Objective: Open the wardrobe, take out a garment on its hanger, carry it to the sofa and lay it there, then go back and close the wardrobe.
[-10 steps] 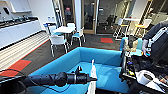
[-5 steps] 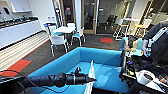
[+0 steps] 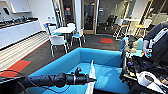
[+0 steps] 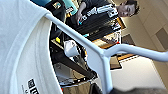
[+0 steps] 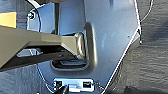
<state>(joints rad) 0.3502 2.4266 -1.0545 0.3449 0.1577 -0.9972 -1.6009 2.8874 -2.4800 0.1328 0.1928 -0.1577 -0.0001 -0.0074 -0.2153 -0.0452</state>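
The turquoise sofa (image 3: 105,57) lies straight ahead, its curved back wrapping around the seat. My left arm reaches in over the sofa's near edge. Its gripper (image 3: 93,80) is shut on the slim white hanger (image 4: 100,55). The white garment (image 3: 91,74) hangs from the hanger just above the seat's front. In the left wrist view the garment (image 4: 20,50) is draped over the hanger's shoulder, with a small black label at its collar. My right arm (image 3: 147,80) sits low at the right beside the sofa.
A person (image 3: 156,42) with a control rig stands at the right, close behind the sofa's end. Beyond the sofa are a white table with chairs (image 3: 63,31), a kitchen counter (image 3: 17,30) at the left, and glass doors (image 3: 88,15). The dark floor has red patches (image 3: 15,68).
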